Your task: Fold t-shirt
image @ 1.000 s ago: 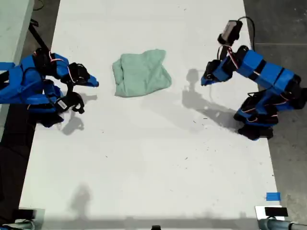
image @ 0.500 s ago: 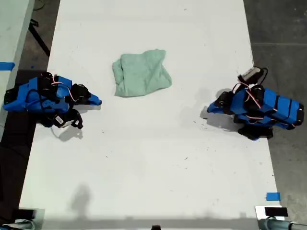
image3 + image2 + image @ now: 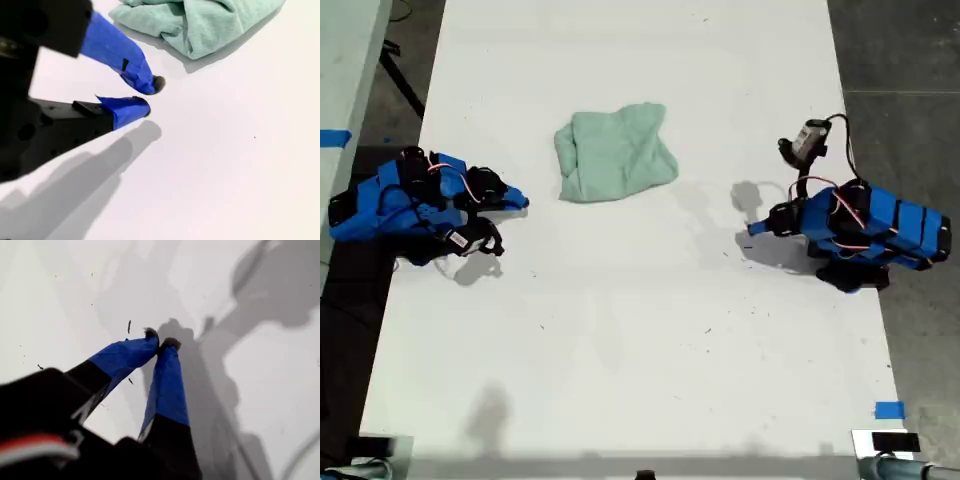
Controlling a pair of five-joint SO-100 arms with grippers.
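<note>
The pale mint-green t-shirt [image 3: 615, 152] lies folded into a small, roughly square packet on the white table [image 3: 640, 330], in the upper middle of the exterior view. My second gripper [image 3: 523, 201] rests low at the exterior view's left, a short way from the shirt's near edge and not touching it. In the second wrist view the t-shirt [image 3: 210, 20] lies just beyond my second gripper [image 3: 150, 95], whose blue tips are nearly together and hold nothing. My first gripper [image 3: 752, 229] sits folded low at the exterior view's right, apart from the shirt. In the first wrist view my first gripper [image 3: 161, 342] is shut over bare table.
Dark floor borders the table on both sides of the exterior view. A blue tape mark [image 3: 888, 409] and a small device [image 3: 890, 443] sit at the exterior view's lower right. A pale bench [image 3: 345, 60] stands at its upper left.
Both arms have folded back and down toward their bases, away from the t-shirt. The first arm dropped from a raised pose. The shirt has not moved.
</note>
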